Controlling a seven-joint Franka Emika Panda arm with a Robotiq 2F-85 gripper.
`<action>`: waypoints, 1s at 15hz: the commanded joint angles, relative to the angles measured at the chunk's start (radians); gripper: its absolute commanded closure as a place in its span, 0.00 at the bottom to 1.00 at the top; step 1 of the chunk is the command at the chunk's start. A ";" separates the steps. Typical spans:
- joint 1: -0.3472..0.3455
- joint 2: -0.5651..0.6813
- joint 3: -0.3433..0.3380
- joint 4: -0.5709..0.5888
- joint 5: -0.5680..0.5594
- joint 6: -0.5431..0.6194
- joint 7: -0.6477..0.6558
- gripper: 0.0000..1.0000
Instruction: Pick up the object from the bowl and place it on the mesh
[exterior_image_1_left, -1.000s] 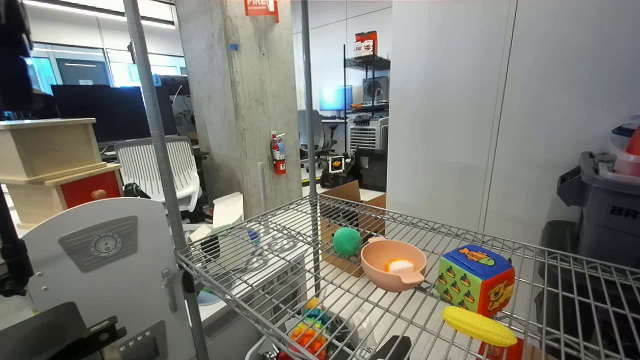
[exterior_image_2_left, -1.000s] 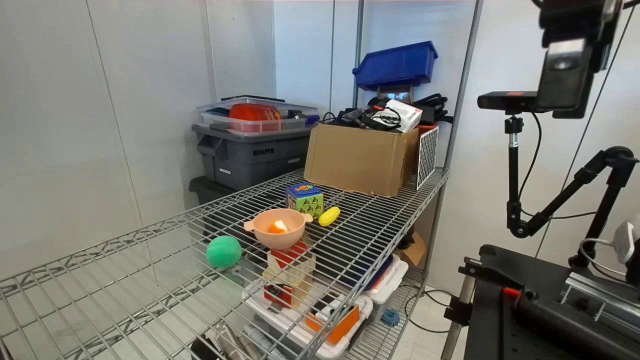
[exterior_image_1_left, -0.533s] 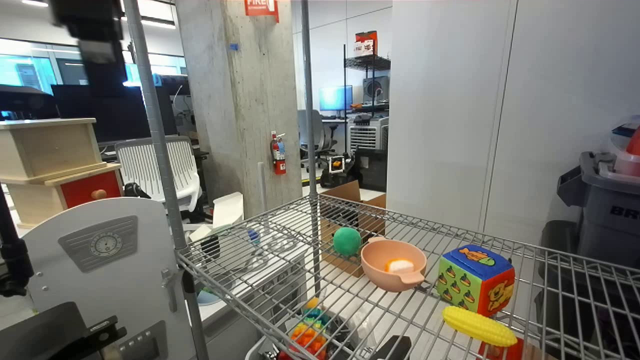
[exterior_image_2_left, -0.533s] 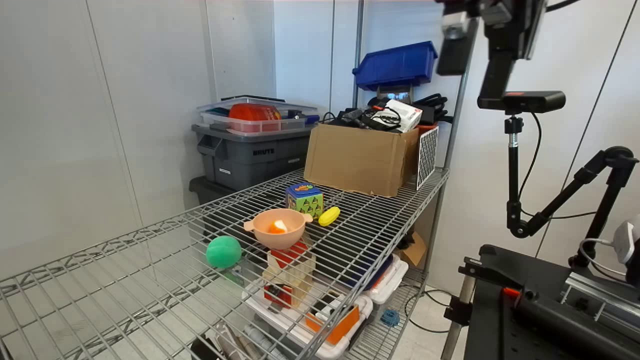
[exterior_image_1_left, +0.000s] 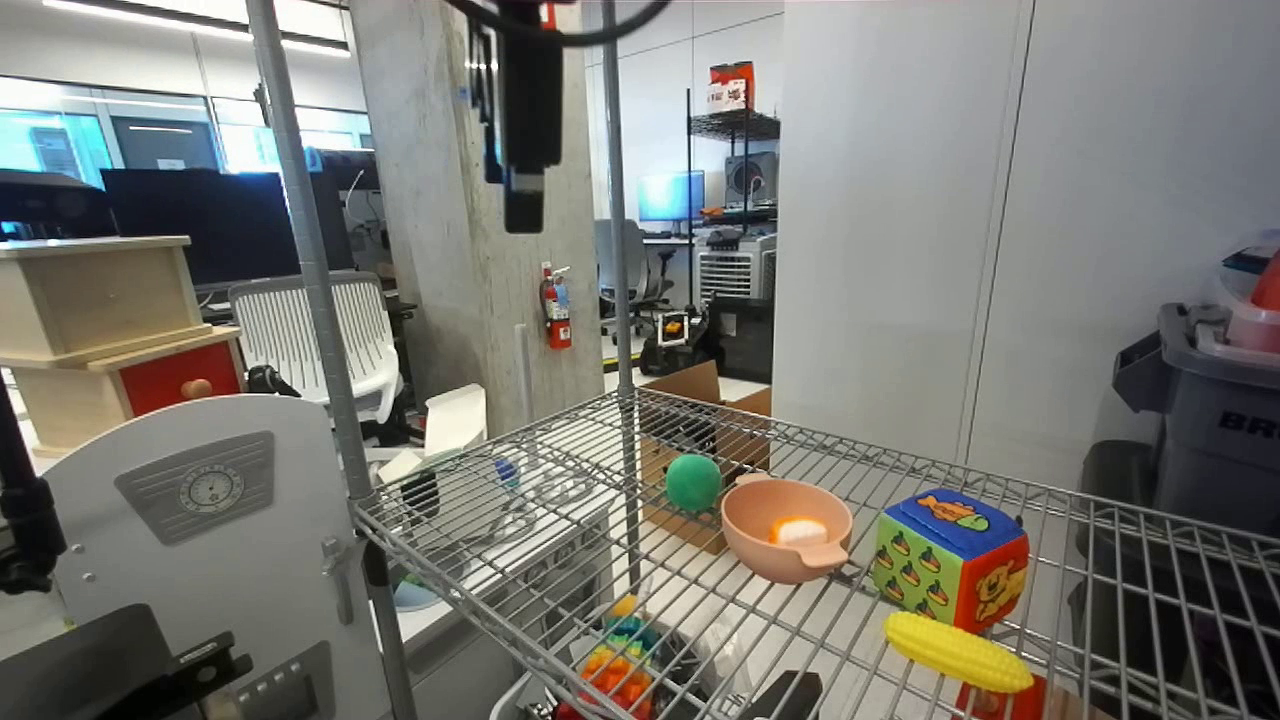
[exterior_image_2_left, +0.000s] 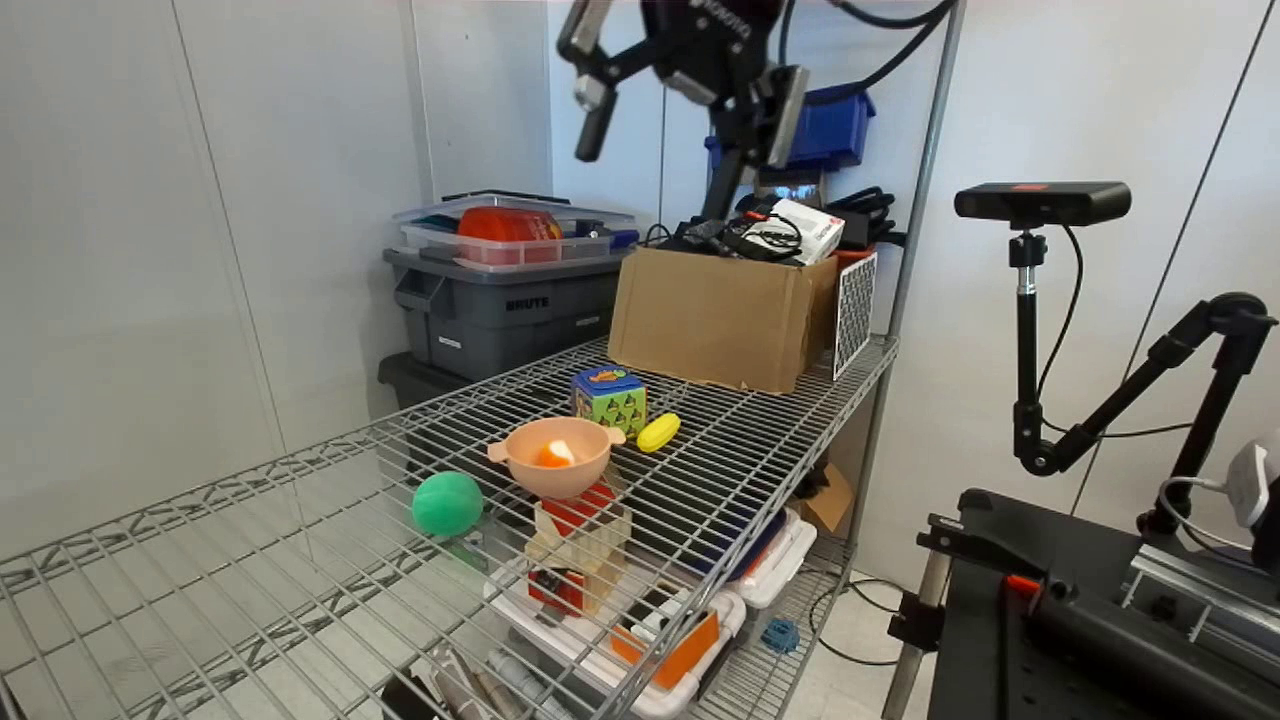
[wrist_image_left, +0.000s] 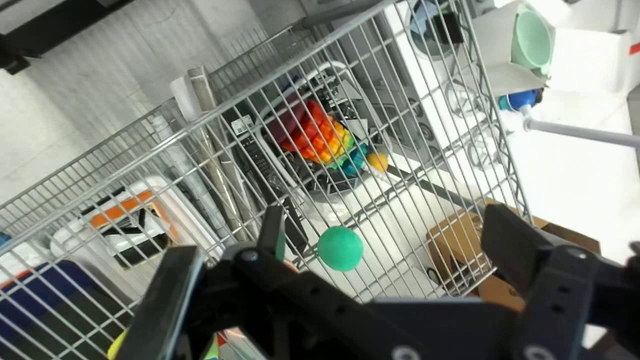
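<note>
While a small white-and-orange item (exterior_image_2_left: 557, 454) rests in the bottom of a salmon bowl (exterior_image_2_left: 552, 485) on a wire shelf (exterior_image_2_left: 725, 430), a robot gripper (exterior_image_2_left: 652, 182) hangs high above, well apart from it. In an exterior view the item lies below the gripper and somewhat to its left, with a green ball (exterior_image_2_left: 447, 504) farther left. In an exterior view the item (exterior_image_1_left: 800, 530) sits below and well to the right of the gripper (exterior_image_1_left: 523, 205). Roundish in look, it shows no clear long axis. The wrist view catches the ball in the gap between the fingers (wrist_image_left: 510, 240), the bowl all but hidden behind the gripper's body. The fingers point down, spread wide and holding nothing; most of the arm is out of frame at the top. The coming move would seem to call for a sideways shift over the bowl, then a descent inside its rim. A multicoloured cube (exterior_image_1_left: 950, 560) and a toy corn cob (exterior_image_1_left: 958, 652) lie to the bowl's right in both exterior views.
</note>
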 joint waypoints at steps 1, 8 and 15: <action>-0.007 0.249 0.008 0.237 0.096 0.046 0.074 0.00; -0.069 0.644 -0.038 0.639 0.062 0.128 0.279 0.00; -0.052 0.947 -0.081 0.870 -0.025 0.141 0.443 0.00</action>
